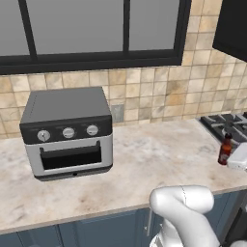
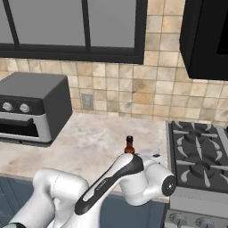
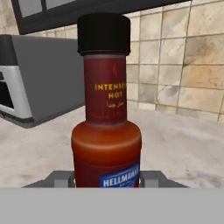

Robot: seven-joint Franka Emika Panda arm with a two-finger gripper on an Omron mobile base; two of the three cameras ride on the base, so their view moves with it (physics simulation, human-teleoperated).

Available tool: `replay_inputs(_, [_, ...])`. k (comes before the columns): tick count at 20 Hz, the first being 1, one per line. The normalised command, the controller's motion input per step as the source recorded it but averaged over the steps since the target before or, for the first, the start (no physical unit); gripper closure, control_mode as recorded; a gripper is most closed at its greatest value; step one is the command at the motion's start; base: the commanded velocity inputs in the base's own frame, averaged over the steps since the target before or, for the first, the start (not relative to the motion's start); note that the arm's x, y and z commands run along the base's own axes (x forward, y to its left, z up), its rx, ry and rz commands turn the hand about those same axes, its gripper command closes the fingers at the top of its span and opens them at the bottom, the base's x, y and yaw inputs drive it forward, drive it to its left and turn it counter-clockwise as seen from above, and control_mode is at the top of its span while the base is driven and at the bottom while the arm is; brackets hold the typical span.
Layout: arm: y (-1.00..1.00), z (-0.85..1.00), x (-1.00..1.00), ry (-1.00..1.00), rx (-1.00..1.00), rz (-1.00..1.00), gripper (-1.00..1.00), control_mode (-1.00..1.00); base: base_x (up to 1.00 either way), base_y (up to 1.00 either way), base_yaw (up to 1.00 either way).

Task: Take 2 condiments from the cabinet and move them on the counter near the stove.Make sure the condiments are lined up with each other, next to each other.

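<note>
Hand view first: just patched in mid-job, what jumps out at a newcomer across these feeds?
The red hot-sauce bottle with its black cap looms upright right in front of the gripper in the hand view. From the base views it stands on the beige counter just left of the stove. The grey toaster oven sits further left under the window.

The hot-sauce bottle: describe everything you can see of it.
The hot-sauce bottle is slim and upright, with a black cap, a dark red neck printed "INTENSE HOT" in yellow, a glossy orange-red shoulder and a blue label low on its body. It looks like glass or smooth plastic, and it is closed. It stands at the counter near the front edge, just left of the stove. The fingers flank its lower body on both sides; whether its base touches the stone is hidden.
</note>
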Motion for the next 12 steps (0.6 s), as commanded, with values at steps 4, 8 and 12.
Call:
replay_inputs(4, [-0.59,-0.40,0.21,0.04,0.00,-0.05,1.00,-1.00,0.00,0.00,0.00])
replay_inputs(8, [-0.64,-0.13,0.16,0.03,0.02,0.00,1.00,-1.00,0.00,0.00,0.00])
replay_inputs(12, [-0.54,-0.01,0.13,0.02,0.02,0.00,1.00,-1.00,0.00,0.00,0.00])
